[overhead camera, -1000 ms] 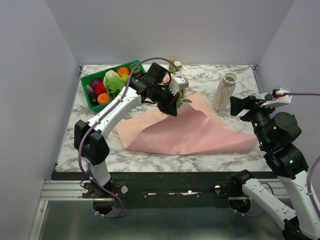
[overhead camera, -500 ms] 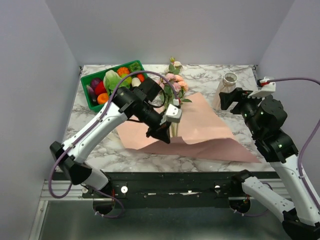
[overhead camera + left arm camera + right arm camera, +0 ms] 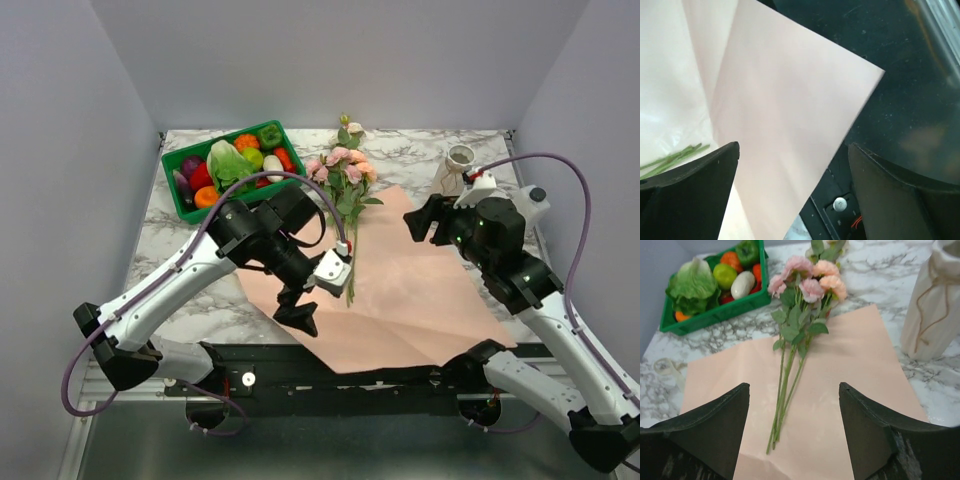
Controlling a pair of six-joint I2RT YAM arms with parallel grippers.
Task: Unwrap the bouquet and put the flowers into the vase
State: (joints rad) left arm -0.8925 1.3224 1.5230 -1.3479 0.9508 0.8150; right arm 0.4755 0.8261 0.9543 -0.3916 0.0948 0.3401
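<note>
On one pink paper sheet [image 3: 420, 290] lies one bunch of flowers [image 3: 345, 190], one vase [image 3: 455, 170] nearby; my left tool [image 3: 297, 310] and right tool [image 3: 792, 405] spread, empty.

Robotics lab test cell, as I see it remotely: plain grey walls [image 3: 60, 150] enclose a marble-patterned table [image 3: 400, 145]; the cabled left arm [image 3: 170, 280] and right arm [image 3: 545, 305] stand at its near edge.
</note>
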